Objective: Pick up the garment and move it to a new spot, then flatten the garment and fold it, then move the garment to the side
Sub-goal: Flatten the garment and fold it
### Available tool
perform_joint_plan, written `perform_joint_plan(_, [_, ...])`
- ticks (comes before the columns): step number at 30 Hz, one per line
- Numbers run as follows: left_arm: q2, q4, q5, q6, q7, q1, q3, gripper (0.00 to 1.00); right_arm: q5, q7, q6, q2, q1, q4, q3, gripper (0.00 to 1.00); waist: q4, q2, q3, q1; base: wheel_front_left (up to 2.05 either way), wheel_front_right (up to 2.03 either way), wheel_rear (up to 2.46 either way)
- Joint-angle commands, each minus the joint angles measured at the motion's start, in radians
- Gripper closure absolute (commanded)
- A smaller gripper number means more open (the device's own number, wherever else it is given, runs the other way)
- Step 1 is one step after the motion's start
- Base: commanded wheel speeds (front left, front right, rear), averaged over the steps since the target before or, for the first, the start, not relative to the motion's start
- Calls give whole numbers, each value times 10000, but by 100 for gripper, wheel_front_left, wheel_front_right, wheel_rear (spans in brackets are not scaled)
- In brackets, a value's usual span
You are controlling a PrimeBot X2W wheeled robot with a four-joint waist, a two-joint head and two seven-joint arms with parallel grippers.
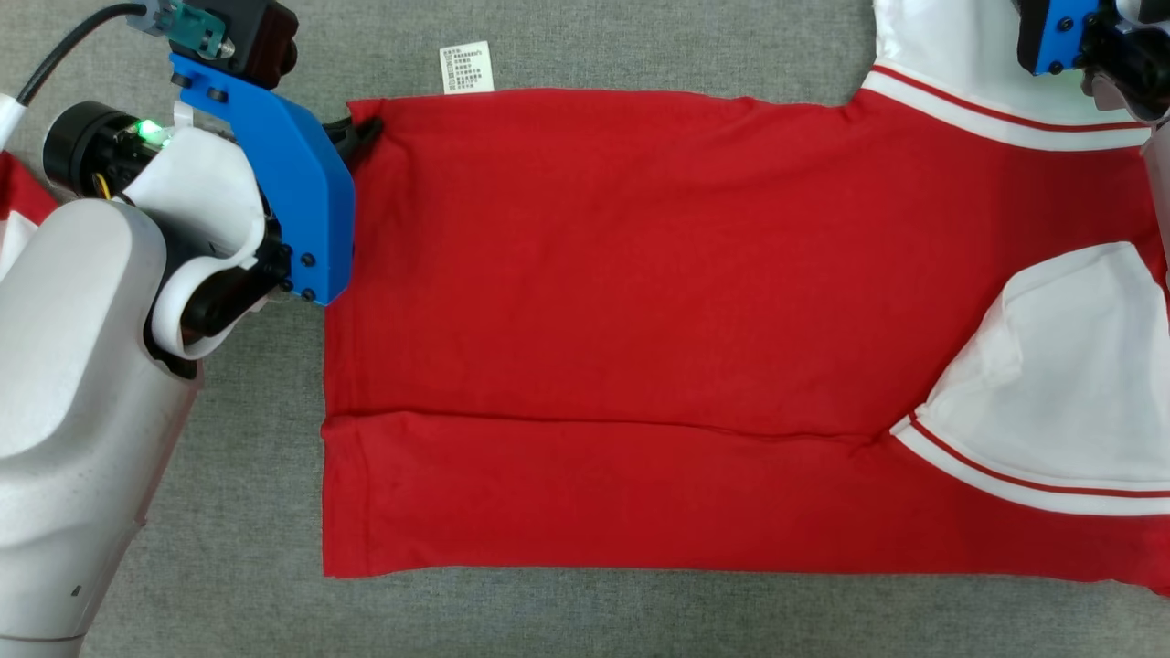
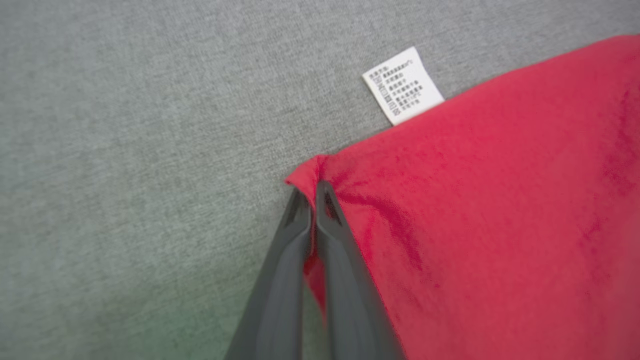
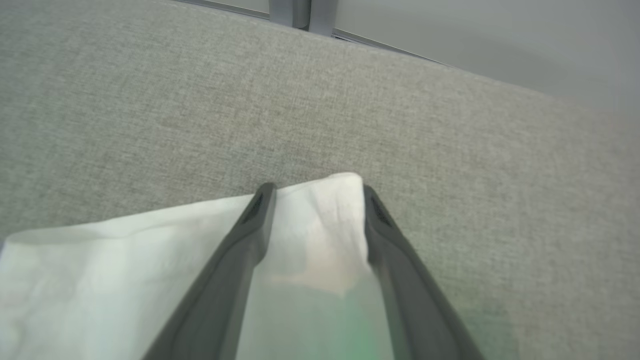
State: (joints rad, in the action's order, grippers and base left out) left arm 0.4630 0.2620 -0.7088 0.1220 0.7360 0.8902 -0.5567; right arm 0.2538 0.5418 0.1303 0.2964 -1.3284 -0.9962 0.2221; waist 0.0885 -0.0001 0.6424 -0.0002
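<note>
The garment is a red shirt with white sleeves, lying flat and spread across the grey table. My left gripper is shut on its far left hem corner, and the red cloth bunches at the fingertips. A white care label sticks out from the far edge beside that corner. My right gripper is open, with its two fingers on either side of the tip of the far white sleeve. In the head view that sleeve lies at the top right, next to the blue wrist mount.
Grey fabric covers the table, with bare room along the near and far edges. The other white sleeve is folded onto the red body at the right. A scrap of red and white cloth shows behind my left forearm. The table's far edge and a metal post are in the right wrist view.
</note>
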Motion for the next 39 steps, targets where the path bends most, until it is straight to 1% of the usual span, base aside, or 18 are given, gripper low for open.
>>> perform_joint_plan(1, [-96, 346, 70, 33, -128, -125, -216, 100, -129, 188, 7, -26, 110, -139, 201, 100, 3, 1, 54, 2, 0, 0, 0])
perform_joint_plan(5, [-69, 549, 227, 21, -732, 0, -45, 100, -67, -228, 4, 88, 46, 110, 78, 100, -57, 1, 38, 2, 0, 0, 0])
perform_joint_plan(9, [-21, 884, 342, -23, -1401, -89, 118, 100, 235, -717, 5, 81, 245, 451, 16, 100, -176, 1, -222, 2, 0, 0, 0])
perform_joint_plan(14, [11, 1025, 177, 15, -2058, -349, 161, 100, 929, -1001, 5, 245, 732, 1052, 326, 100, -368, 1, -712, 2, 0, 0, 0])
perform_joint_plan(16, [-76, 1016, -20, 47, -2298, -603, 95, 100, 1194, -1066, 5, 421, 1112, 1373, 613, 100, -404, 1, -1012, 2, 0, 0, 0])
perform_joint_plan(17, [-32, 969, -57, 61, -2412, -710, 44, 100, 1340, -1061, 5, 531, 1324, 1557, 784, 100, -427, 1, -1138, 2, 0, 0, 0])
perform_joint_plan(23, [336, 649, -81, 101, -3325, -1447, -384, 100, 2477, -1103, 5, 1136, 2796, 3064, 1474, 100, -577, 1, -1852, 2, 0, 0, 0])
perform_joint_plan(27, [540, 510, 64, 98, -4182, -1943, -743, 100, 3233, -985, 5, 1588, 3985, 4253, 1691, 100, -663, 1, -2284, 2, 0, 0, 0])
perform_joint_plan(31, [674, 690, 237, 97, -4924, -2382, -979, 100, 3795, -673, 5, 1991, 5209, 5384, 1651, 100, -752, 1, -2612, 2, 0, 0, 0])
perform_joint_plan(32, [756, 842, 420, 78, -5427, -2654, -1116, 100, 4024, -330, 5, 2248, 6141, 6172, 1445, 100, -807, 1, -2791, 2, 0, 0, 0])
perform_joint_plan(35, [875, 1025, 804, -12, -5903, -2847, -1253, 100, 4221, 45, 7, 2365, 7140, 6943, 1140, 100, -828, 1, -2941, 2, 0, 0, 0])
perform_joint_plan(39, [889, 1229, 1125, -170, -6427, -3079, -1397, 100, 4192, 424, 7, 2461, 8359, 7854, 301, 100, -842, 1, -3164, 2, 0, 0, 0])
